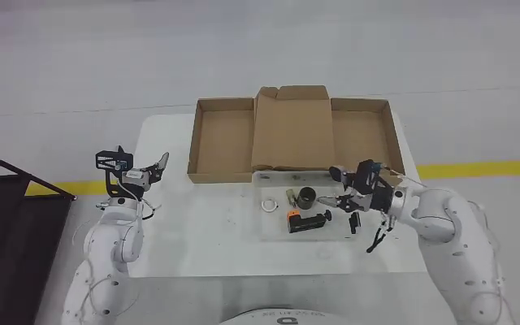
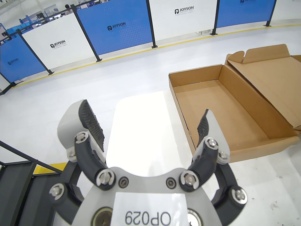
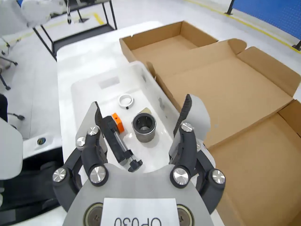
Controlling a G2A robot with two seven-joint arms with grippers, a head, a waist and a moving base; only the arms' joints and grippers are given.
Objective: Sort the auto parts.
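A white tray (image 1: 273,229) in front of the cardboard box holds a white ring (image 1: 268,205), a dark metal cylinder (image 1: 307,196) and a black part with an orange end (image 1: 305,221). A small black part (image 1: 354,223) lies on the table just right of the tray. My right gripper (image 1: 331,187) hovers open over the tray's right end. In its wrist view the right gripper (image 3: 141,102) frames the cylinder (image 3: 144,127), the black and orange part (image 3: 117,137) and the ring (image 3: 126,101). My left gripper (image 1: 138,162) is open and empty at the table's far left edge, as the left wrist view (image 2: 144,109) also shows.
The open cardboard box (image 1: 221,138) stands at the back of the white table (image 1: 187,236), with an empty compartment on each side (image 3: 247,165) and a raised flap (image 1: 292,130) in the middle. A black rack (image 1: 20,203) stands off the table's left side.
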